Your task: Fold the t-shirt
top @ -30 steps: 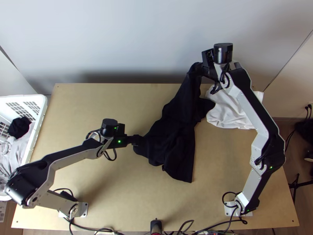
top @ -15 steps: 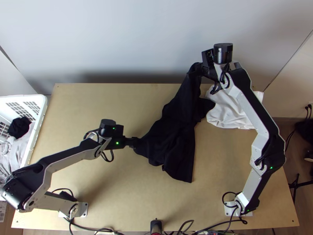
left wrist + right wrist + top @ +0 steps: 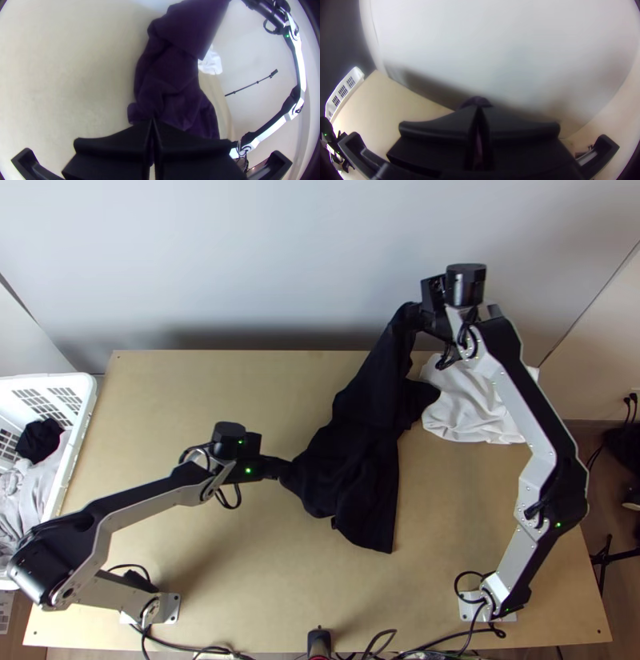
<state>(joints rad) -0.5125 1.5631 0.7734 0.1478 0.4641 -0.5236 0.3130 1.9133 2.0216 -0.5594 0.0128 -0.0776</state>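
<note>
Both grippers shift toward the top view's right compared with the frame before, the left claw [image 3: 285, 471] and the right claw [image 3: 414, 321] alike. Beyond the light wooden counter's [image 3: 200, 396] left edge is a white basket [image 3: 83, 424] with clothes inside. Bunched on the counter, the black t-shirt [image 3: 360, 452] rises in a slanting stretch toward the far edge, by a crumpled white cloth [image 3: 464, 404]. Left claw grips the shirt's side; right claw grips its raised end.
</note>
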